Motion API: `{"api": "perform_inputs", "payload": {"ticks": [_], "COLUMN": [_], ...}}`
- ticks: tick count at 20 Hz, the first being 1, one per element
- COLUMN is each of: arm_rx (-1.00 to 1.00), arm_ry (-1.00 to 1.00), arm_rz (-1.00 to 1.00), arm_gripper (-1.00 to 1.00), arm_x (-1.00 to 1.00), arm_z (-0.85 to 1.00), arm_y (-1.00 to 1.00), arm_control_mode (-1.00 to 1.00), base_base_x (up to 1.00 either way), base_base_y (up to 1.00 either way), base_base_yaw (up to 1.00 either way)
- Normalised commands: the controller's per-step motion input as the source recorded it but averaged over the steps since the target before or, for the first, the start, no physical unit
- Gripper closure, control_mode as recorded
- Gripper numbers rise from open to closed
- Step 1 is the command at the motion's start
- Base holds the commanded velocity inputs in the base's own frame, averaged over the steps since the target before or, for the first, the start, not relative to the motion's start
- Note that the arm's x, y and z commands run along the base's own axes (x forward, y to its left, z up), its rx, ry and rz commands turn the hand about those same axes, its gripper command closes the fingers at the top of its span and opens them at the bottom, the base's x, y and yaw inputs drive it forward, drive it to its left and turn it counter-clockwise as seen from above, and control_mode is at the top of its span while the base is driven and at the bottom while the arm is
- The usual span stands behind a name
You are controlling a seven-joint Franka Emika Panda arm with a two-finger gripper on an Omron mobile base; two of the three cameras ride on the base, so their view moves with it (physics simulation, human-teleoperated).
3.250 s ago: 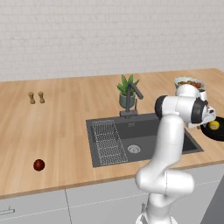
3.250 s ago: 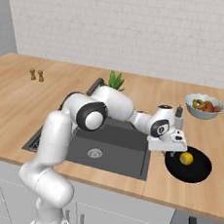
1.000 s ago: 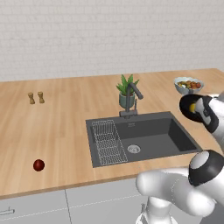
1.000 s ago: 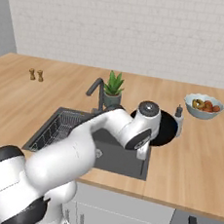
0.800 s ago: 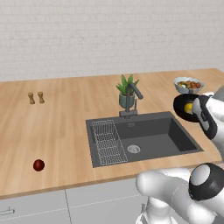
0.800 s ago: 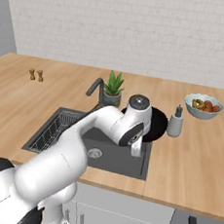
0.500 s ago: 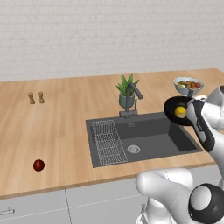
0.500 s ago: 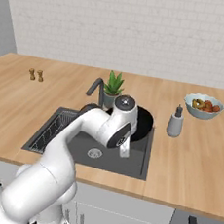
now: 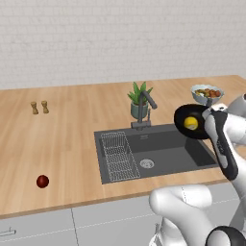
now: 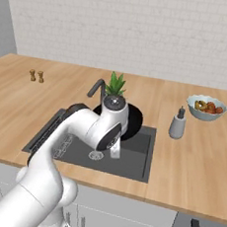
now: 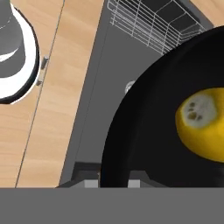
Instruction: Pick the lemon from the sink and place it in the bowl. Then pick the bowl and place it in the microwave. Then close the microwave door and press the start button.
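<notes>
Gripper [image 11: 113, 181]: clamped on the rim of the bowl, one finger on each side of the edge.
Bowl [image 9: 185, 116]: black, lifted clear of the surface, tilted and held out just ahead of the gripper, above the right part of the sink.
Lemon [image 9: 191, 123]: yellow, lying inside the bowl, just beyond the gripper's hold.
Sink [image 9: 158, 161]: dark basin below the gripper, its wire rack [image 9: 119, 154] on the far left side.
Faucet [image 9: 144, 109]: behind the basin, beside a potted plant [image 9: 138, 99].
</notes>
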Motion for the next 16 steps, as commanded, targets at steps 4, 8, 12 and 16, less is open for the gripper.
{"api": "perform_inputs", "payload": {"ticks": [4,8,12,16], "arm_rx": [-0.01,-0.01,0.0,0.0], "arm_ry": [0.03,0.0,0.03,0.0], "arm_rz": [0.01,0.01,0.0,0.02], "arm_gripper": [1.0,1.0,1.0,1.0], "arm_x": [-0.16,-0.44,-0.62,-0.83], "arm_z": [0.32,0.39,0.31,0.38], "arm_y": [0.28,0.25,0.21,0.28], "arm_control_mode": [-1.0,-1.0,-1.0,-1.0], "base_base_x": [0.0,0.0,0.0,0.0], "base_base_y": [0.0,0.0,0.0,0.0], "base_base_yaw": [0.0,0.0,0.0,0.0]}}
